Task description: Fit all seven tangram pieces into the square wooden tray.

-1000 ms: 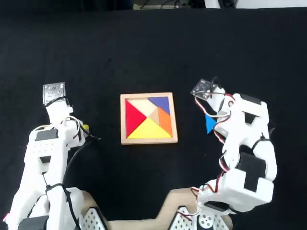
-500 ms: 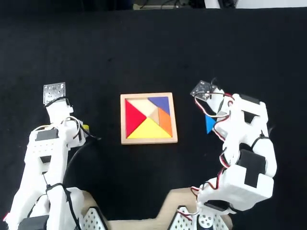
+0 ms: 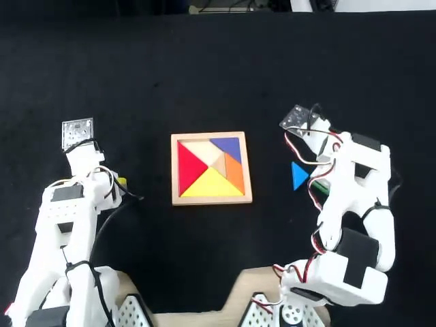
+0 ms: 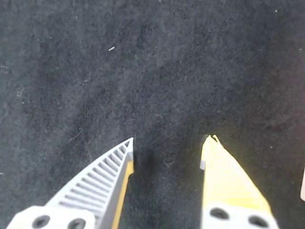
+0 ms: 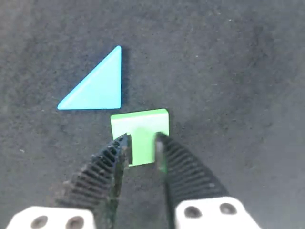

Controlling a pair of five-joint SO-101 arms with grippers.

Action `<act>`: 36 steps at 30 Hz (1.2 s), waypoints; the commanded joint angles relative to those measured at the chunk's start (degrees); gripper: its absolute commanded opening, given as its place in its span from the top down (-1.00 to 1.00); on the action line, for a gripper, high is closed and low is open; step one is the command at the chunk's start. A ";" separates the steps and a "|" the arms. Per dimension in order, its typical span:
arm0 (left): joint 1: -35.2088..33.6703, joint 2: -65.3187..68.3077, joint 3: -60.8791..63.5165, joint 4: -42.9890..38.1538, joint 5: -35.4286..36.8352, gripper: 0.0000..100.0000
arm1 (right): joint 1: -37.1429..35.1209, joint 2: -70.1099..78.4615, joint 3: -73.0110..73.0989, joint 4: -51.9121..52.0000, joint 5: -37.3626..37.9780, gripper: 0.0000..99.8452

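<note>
While the right claw [image 5: 141, 140] is set narrow over the green square [image 5: 140, 123], which lies just beside the blue triangle [image 5: 100, 88] and well apart from the wooden tray [image 3: 211, 201], a missed grip is risked: jaws narrower than the piece may shove it. Left claw [image 4: 167, 143]: wide, over bare surface [image 4: 143, 57].

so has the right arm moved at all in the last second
Yes. The right arm has swung slightly away from the wooden tray, uncovering the blue triangle it partly hid before.
</note>
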 commanded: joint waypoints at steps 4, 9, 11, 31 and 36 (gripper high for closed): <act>-0.13 0.00 -0.22 -0.62 0.44 0.54 | 0.97 -2.51 -1.89 -0.44 0.53 0.90; -0.31 0.00 -0.13 -0.70 0.53 0.54 | 1.85 -2.24 -1.71 2.81 1.41 0.42; -0.22 0.00 -0.13 -0.70 0.53 0.54 | 1.93 -2.15 -0.31 3.25 5.10 0.45; -0.13 0.00 -0.13 -0.79 0.62 0.54 | 0.53 -1.71 6.55 -4.22 5.89 0.53; -0.13 0.00 -0.13 -0.79 0.53 0.54 | 0.62 4.00 6.73 -10.90 4.13 0.53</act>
